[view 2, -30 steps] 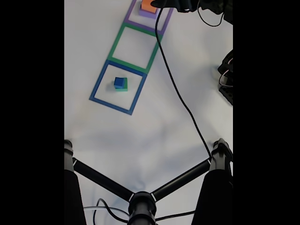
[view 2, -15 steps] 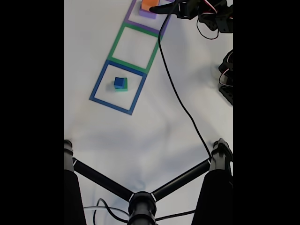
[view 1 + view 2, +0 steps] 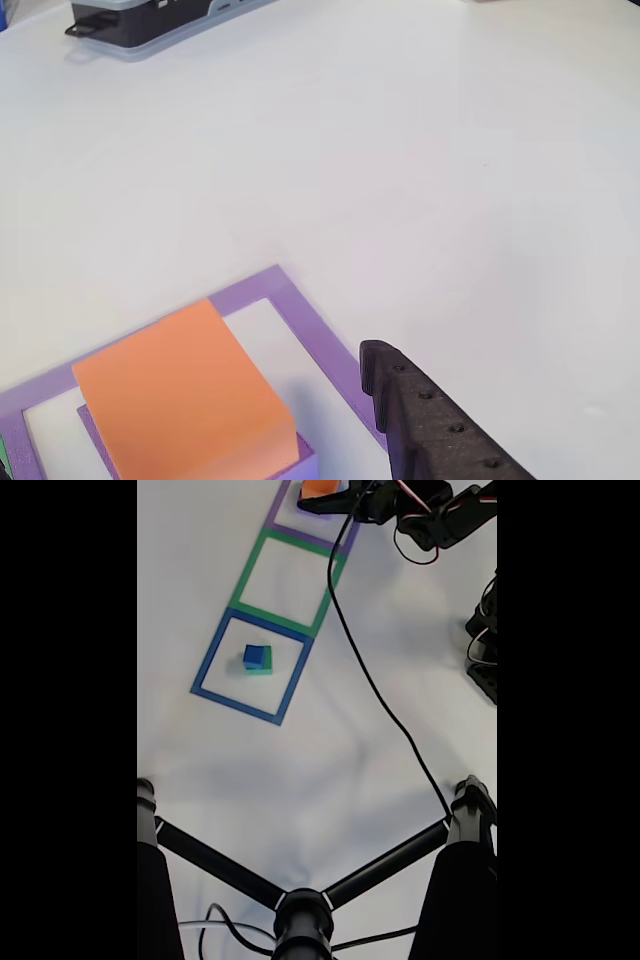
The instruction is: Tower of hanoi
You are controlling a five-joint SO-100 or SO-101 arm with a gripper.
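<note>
Toward the table's left side in the fixed view, the blue cube [image 3: 257, 656] is seen stacked on the green block [image 3: 259, 668]. At the far edge, the orange block [image 3: 185, 395] sits on the purple slab [image 3: 298, 467]. Beside it the end effector [image 3: 312, 505] is poised, its opening impossible to judge; the foam is judged light and yielding, best pinched across opposite flat sides.

Blue cube [image 3: 257, 656] sits atop green block [image 3: 259, 668] inside blue tape square [image 3: 208, 652], left of centre on white worktop [image 3: 330, 760]. At far edge, arm's pincer [image 3: 312, 506] reaches orange block [image 3: 319, 487]; black cable [image 3: 375, 685] trails towards tripod legs [image 3: 300, 900] nearby.
</note>
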